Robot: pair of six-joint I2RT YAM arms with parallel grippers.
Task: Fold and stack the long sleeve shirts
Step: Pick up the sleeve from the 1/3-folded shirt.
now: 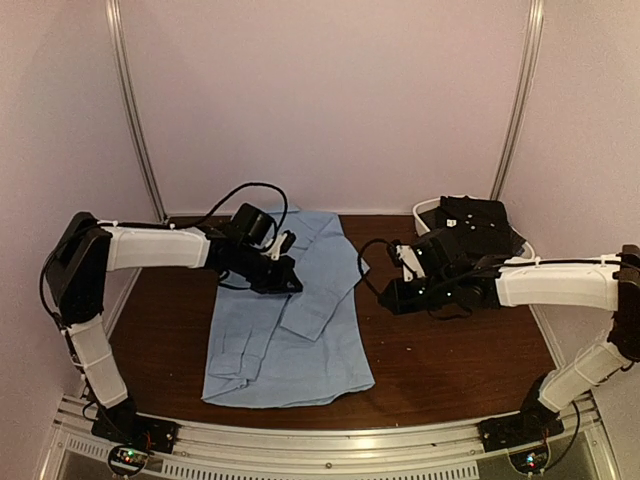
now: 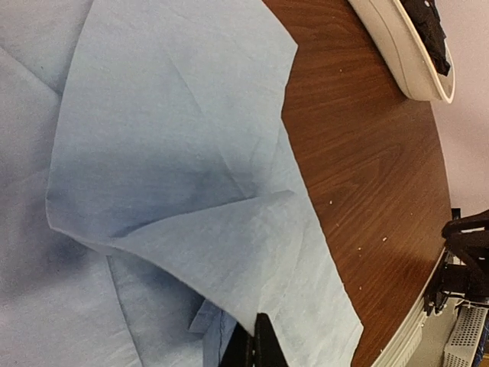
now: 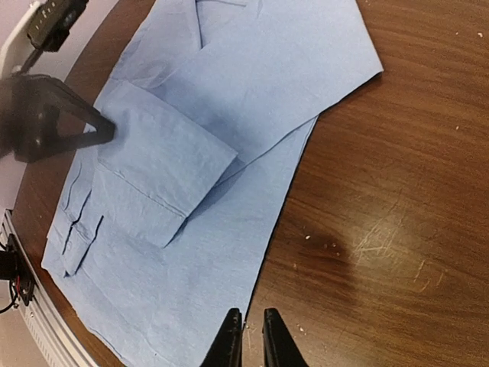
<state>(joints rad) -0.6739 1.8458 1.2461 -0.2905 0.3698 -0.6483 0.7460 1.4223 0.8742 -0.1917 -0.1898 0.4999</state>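
A plain light blue long sleeve shirt point(image 1: 290, 340) lies spread on the brown table, collar toward the back. One sleeve is folded across its middle. My left gripper point(image 1: 290, 277) is over the shirt's upper middle, shut on a fold of the cloth, which it lifts into a peak in the left wrist view point(image 2: 256, 340). The shirt point(image 2: 168, 138) fills most of that view. My right gripper point(image 1: 388, 297) hovers just off the shirt's right edge. Its fingers point(image 3: 229, 340) stand almost together with nothing between them, beside the shirt's edge point(image 3: 229, 99).
A white oval tub point(image 1: 430, 212) holding dark cloth point(image 1: 475, 215) stands at the back right, behind my right arm. It also shows in the left wrist view point(image 2: 405, 53). Bare brown table point(image 1: 450, 350) lies right of the shirt. Walls close in on both sides.
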